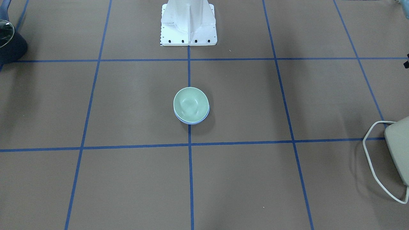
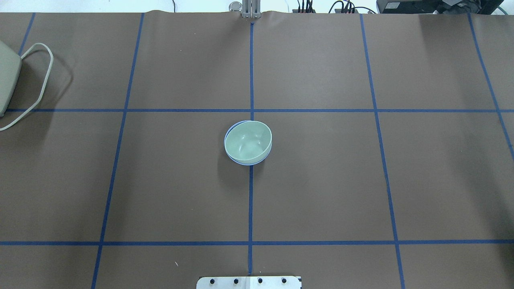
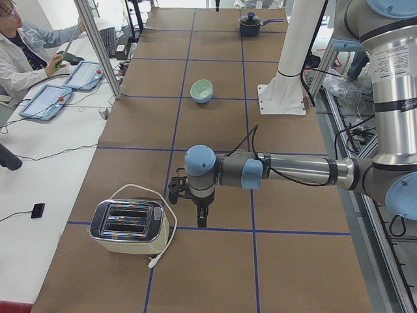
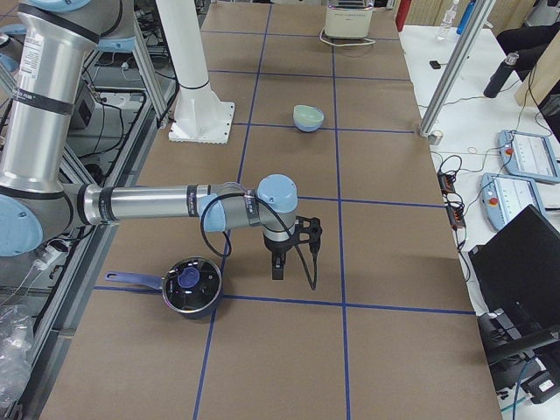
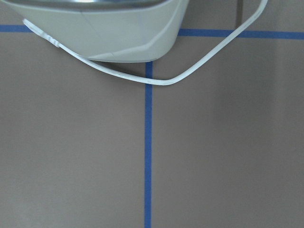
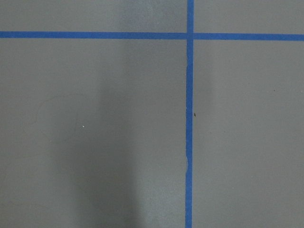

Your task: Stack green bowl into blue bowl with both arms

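Note:
The green bowl (image 1: 190,102) sits nested inside the blue bowl (image 1: 191,122) at the table's middle, on the centre tape line. Only the blue bowl's rim shows under it. The overhead view shows the same: green bowl (image 2: 247,141) in blue bowl (image 2: 247,163). Neither arm is near them. The left gripper (image 3: 202,220) shows only in the exterior left view, pointing down near the toaster; it is open. The right gripper (image 4: 278,269) shows only in the exterior right view, pointing down beside the pot; it is open too.
A cream toaster (image 3: 128,226) with a white cord stands at the table's left end and also fills the top of the left wrist view (image 5: 95,28). A dark pot (image 4: 191,286) stands at the right end. The white pedestal (image 1: 188,25) stands behind the bowls.

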